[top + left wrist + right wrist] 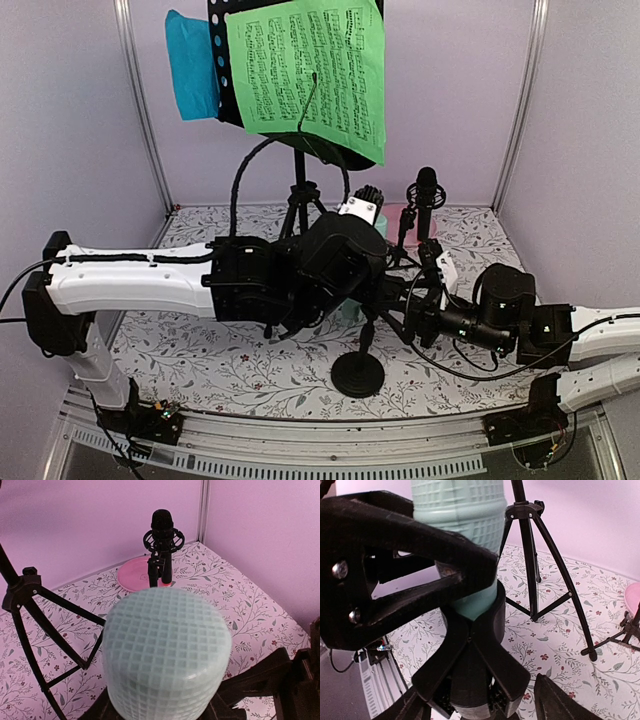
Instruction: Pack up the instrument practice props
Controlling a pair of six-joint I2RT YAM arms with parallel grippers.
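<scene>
**Top external view.** A black perforated sheet-music rack (222, 70) stands on tripod legs at the middle of the back edge of the floral-print tabletop (200, 365). A green music sheet (310, 70) lies on its face, and a blue music sheet (192, 65) juts past its left side. A black microphone (427, 185) stands upright near the back edge, right of centre. A black mic support with a round foot (357, 375) stands close to the near edge, at centre. The left gripper (340, 268) and right gripper (405, 305) meet just above it, and their bulk hides the fingers. Open cloth shows toward the left edge and the near-left corner. Walls close the left, back and right edges.

**Left wrist view.** Here the grip shows. A mint-green microphone with a grid-mesh head (167, 650) fills the foreground, clamped between the left fingers low in the frame. Beyond it the black microphone sits in its own black shock-mount support (161, 555) in front of a round pink plate (132, 577), by the back-right corner. The tripod legs spread at the left.

**Right wrist view.** The mint-green body stands upright in the forked clip of the round-footed support, with a left finger (395, 580) pressed across it. The right fingers (560, 700) stand apart on either side of the clip. Cloth shows between one of them and the clip, so they hold nothing.
</scene>
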